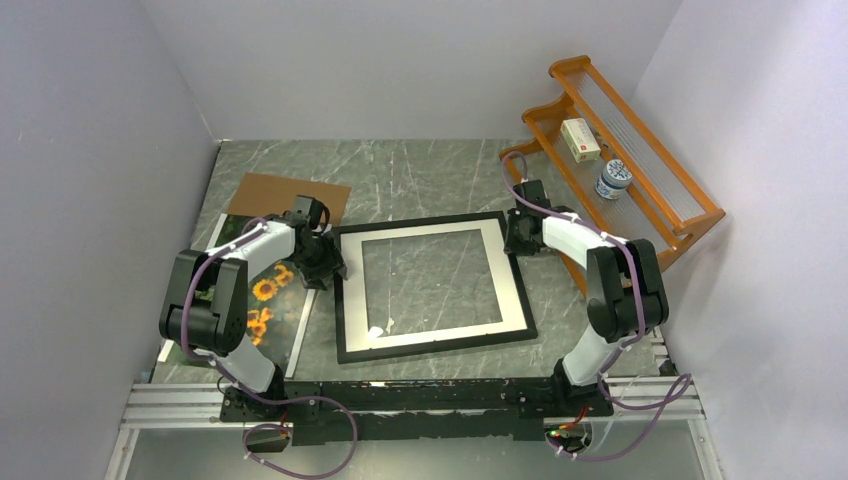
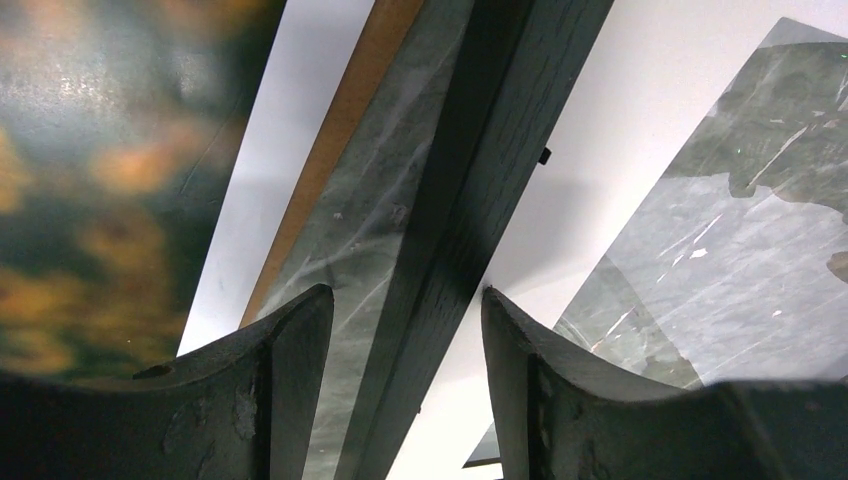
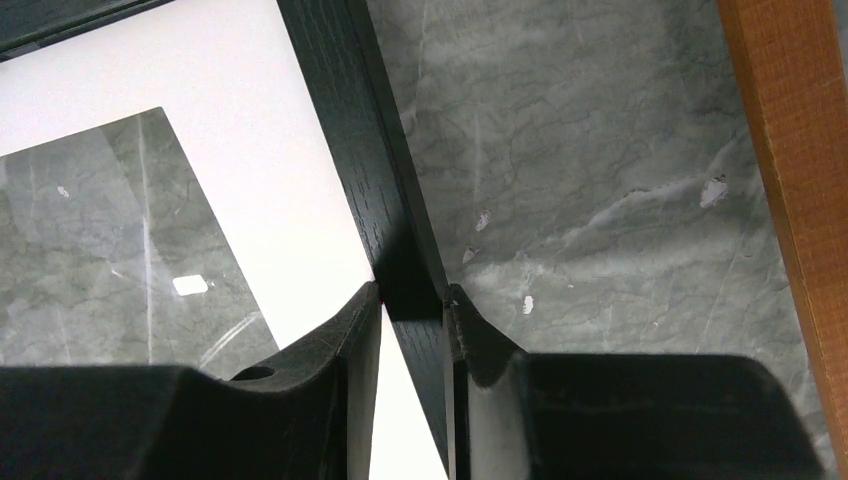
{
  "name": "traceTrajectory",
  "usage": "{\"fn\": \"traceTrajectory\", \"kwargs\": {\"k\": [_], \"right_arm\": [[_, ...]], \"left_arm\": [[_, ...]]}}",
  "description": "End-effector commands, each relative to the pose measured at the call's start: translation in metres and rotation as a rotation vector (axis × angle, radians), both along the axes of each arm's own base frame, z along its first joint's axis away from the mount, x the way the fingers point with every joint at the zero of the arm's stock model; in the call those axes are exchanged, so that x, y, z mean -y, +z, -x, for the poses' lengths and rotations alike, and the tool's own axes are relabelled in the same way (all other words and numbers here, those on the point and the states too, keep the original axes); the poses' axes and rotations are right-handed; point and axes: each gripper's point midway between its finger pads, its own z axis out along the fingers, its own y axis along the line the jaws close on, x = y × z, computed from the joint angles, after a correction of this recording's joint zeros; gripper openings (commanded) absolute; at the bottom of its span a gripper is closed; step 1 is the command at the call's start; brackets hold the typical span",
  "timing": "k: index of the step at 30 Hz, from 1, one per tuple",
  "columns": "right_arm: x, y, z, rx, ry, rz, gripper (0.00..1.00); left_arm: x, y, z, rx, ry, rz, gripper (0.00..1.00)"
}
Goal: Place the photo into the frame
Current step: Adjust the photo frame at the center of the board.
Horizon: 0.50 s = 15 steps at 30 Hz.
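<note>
Thin black wood-grain frame [image 3: 345, 120] lies flat on marbled worktop [image 1: 420, 170]; sunflower photo [image 1: 268, 292] just left of it. My left gripper [image 2: 405, 292] straddles the left rail, spread; right gripper [image 3: 413, 292] pinches the right rail.

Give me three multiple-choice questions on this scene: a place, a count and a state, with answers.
1. The photo lies: A left of the frame; B inside the frame; C on top of it.
2. Things on the orange rack: A none; B two; C five.
3. The left gripper is: A open astride the frame's edge; B shut on the photo; C shut on the frame.
Answers: 1 A, the print lies beside the frame's left rail. 2 B, a box and a jar. 3 A, gaps show on either side of the rail.
</note>
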Motion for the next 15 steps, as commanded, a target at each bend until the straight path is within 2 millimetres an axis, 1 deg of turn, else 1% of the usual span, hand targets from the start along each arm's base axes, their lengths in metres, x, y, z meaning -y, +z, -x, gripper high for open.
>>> {"fn": "traceTrajectory", "kwargs": {"k": [1, 2, 4, 5, 6, 7, 8, 10, 12, 15], "right_arm": [[0.001, 0.023, -0.012, 0.095, -0.026, -0.033, 0.0], [0.001, 0.026, -0.012, 0.098, -0.028, -0.038, 0.05], [0.002, 0.034, -0.009, 0.098, -0.041, -0.042, 0.36], [0.003, 0.042, -0.007, 0.115, -0.047, -0.045, 0.51], [0.003, 0.049, -0.004, 0.126, -0.05, -0.047, 0.64], [0.004, 0.055, 0.0, 0.135, -0.047, -0.05, 0.69], [0.005, 0.061, 0.006, 0.139, -0.033, -0.05, 0.71], [0.008, 0.063, 0.023, 0.117, -0.023, -0.043, 0.73], [0.013, 0.059, 0.046, 0.063, -0.028, -0.027, 0.73], [0.021, 0.054, 0.08, -0.008, -0.087, -0.02, 0.73]], "left_arm": [[0.001, 0.003, -0.004, -0.002, -0.011, 0.001, 0.62], [0.001, 0.005, -0.005, 0.0, -0.012, 0.002, 0.62], [0.0, 0.01, -0.006, 0.01, -0.007, -0.005, 0.65], [-0.001, 0.014, -0.007, 0.017, 0.001, -0.01, 0.67], [-0.002, 0.017, -0.007, 0.023, 0.007, -0.014, 0.71], [-0.003, 0.021, -0.007, 0.033, 0.016, -0.017, 0.74], [-0.006, 0.026, -0.005, 0.041, 0.031, -0.025, 0.77], [-0.009, 0.03, -0.002, 0.05, 0.045, -0.034, 0.82], [-0.013, 0.033, 0.001, 0.051, 0.062, -0.049, 0.84], [-0.013, 0.037, -0.002, 0.071, 0.071, -0.049, 0.86]]}}
